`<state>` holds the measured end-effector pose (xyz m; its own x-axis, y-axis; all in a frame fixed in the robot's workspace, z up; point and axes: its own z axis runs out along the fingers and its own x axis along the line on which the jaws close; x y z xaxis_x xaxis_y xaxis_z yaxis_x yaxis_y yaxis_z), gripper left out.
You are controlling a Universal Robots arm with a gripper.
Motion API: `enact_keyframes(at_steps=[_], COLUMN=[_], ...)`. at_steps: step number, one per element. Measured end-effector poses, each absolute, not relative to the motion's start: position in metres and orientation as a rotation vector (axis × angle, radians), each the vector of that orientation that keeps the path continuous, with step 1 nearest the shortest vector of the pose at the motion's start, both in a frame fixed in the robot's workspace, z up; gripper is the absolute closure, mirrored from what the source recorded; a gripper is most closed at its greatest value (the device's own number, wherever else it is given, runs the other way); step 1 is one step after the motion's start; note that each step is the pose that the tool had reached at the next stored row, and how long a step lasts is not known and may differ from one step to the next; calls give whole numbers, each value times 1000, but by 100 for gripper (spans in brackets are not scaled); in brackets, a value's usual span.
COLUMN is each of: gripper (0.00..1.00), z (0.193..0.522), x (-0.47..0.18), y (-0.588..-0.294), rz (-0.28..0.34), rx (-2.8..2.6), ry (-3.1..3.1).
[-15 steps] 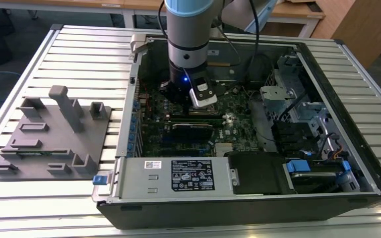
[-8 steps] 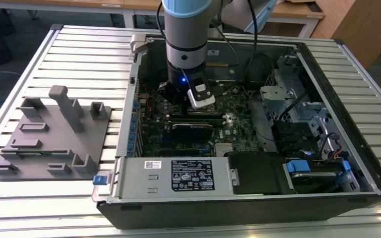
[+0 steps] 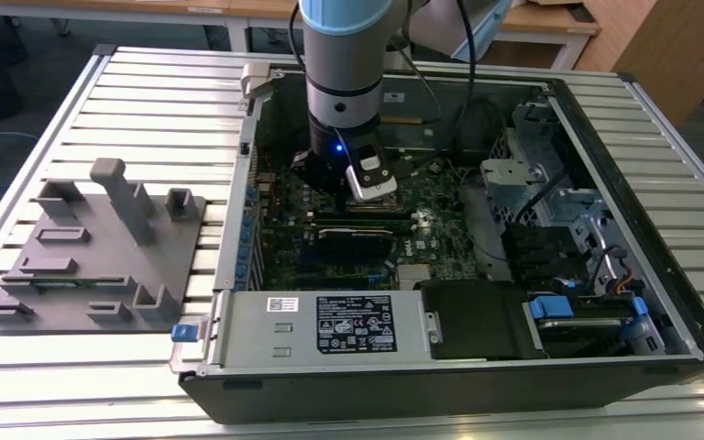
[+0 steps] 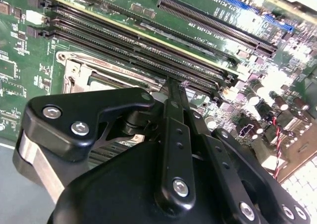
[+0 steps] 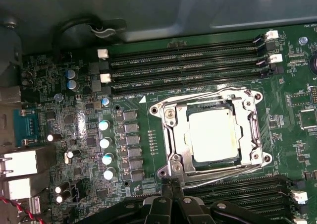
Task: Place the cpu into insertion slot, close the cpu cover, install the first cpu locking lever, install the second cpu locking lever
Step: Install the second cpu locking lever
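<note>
- Claw (image 5: 171, 184) of mine hangs low over the motherboard (image 5: 84, 135), its black fingertips drawn together to a narrow point with nothing between them, just beside the socket's near edge in the first wrist view.
- Same claw (image 4: 171, 83) in the second wrist view points at the socket's edge, next to the long black memory slots (image 4: 138, 50).
- My arm (image 3: 346, 82) stands upright in the exterior view, reaching down into the open computer case (image 3: 645, 302) on the slatted table (image 3: 144, 92).
- Just past my fingertips, the cpu (image 5: 214, 135) lies flat in the insertion slot (image 5: 195, 160), its pale metal top showing square and level, so I judge that step done.
- Around it, the cpu cover (image 5: 173, 135) sits down over the chip's edges as a silvery frame; closing looks done too.
- Thin wire levers (image 5: 198, 98) run along the frame's sides; whether either is hooked home I cannot tell, so the locking work is, as I judge it, what remains or is in hand.
- Grey fixture block (image 3: 95, 247) rests on the table at the exterior view's left, well apart from the case.
</note>
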<state>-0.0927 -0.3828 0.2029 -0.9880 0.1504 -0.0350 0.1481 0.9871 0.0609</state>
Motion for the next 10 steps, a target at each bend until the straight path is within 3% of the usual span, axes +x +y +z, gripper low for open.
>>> enact_keyframes(at_steps=[10], gripper=[90], z=[200], x=[-93], y=[-383], rz=[90], rx=[232], ry=[3092])
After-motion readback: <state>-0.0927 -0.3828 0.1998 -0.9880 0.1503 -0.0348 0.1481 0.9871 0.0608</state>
